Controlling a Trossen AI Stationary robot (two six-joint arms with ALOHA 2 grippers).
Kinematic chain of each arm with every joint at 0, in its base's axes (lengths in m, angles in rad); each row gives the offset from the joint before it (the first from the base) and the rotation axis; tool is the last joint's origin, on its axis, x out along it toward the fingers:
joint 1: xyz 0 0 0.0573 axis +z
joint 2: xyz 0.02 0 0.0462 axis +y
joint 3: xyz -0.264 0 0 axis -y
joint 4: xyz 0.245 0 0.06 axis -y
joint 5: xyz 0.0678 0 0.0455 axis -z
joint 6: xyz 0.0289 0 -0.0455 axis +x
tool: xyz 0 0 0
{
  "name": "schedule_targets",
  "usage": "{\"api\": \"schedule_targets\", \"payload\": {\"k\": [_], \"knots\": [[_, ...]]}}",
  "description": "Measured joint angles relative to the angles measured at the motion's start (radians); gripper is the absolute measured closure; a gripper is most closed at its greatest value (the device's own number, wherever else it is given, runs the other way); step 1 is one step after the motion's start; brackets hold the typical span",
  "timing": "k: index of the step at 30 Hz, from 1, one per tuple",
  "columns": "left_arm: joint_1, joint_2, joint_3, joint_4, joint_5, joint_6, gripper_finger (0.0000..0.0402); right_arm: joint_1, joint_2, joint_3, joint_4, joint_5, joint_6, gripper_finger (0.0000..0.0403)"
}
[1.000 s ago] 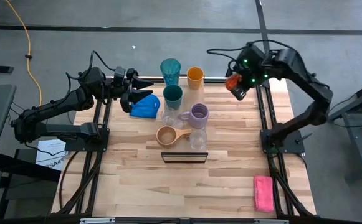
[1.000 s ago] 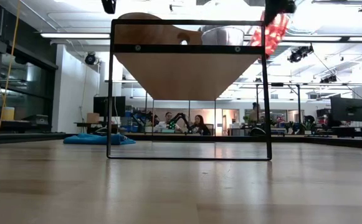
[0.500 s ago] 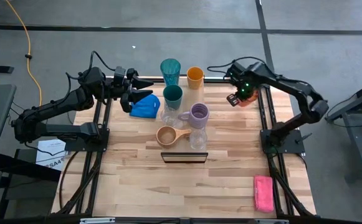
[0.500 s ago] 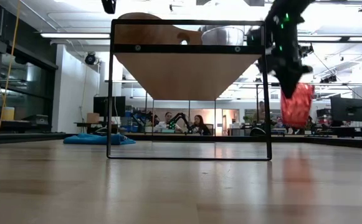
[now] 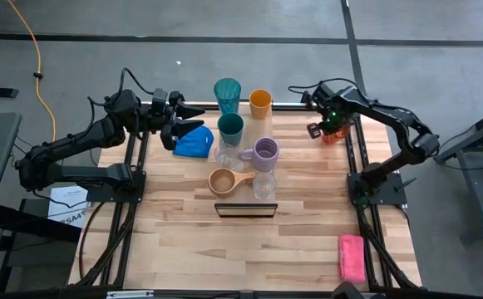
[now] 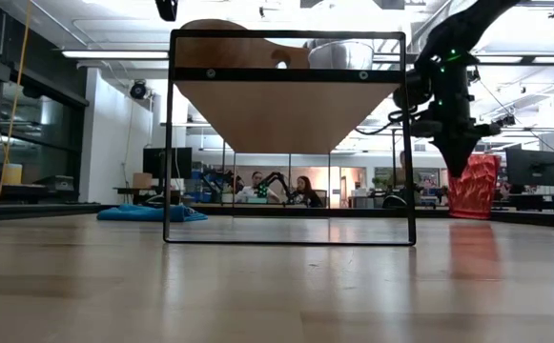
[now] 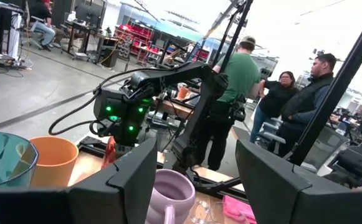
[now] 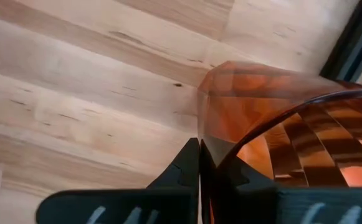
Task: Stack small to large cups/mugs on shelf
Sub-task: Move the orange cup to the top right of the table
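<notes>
- The right gripper is seen with its jaws pressed together on the rim of the red cup, one jaw inside the wall and one outside, so that the cup can be carried upright.
- The red cup is held low over the desk, well to the right of the shelf and apart from the other cups, apparently for setting down.
- The left gripper is kept waiting left of the shelf, above the blue cloth, its jaws spread and empty.
- On the shelf are stood the teal tumbler, orange cup, green cup, lavender mug and tan mug.
</notes>
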Motion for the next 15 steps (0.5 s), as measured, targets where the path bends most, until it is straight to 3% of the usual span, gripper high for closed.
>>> {"api": "schedule_targets", "payload": {"k": [11, 15], "knots": [[0.0, 0.0, 0.0, 0.0, 0.0, -0.001, 0.0195, -0.021, 0.012, 0.0, 0.004, -0.011, 0.024, 0.0402], [0.0, 0.0, 0.0, 0.0, 0.0, 0.0, 0.0195, -0.021, 0.027, -0.001, 0.007, -0.031, 0.024, 0.0382]]}}
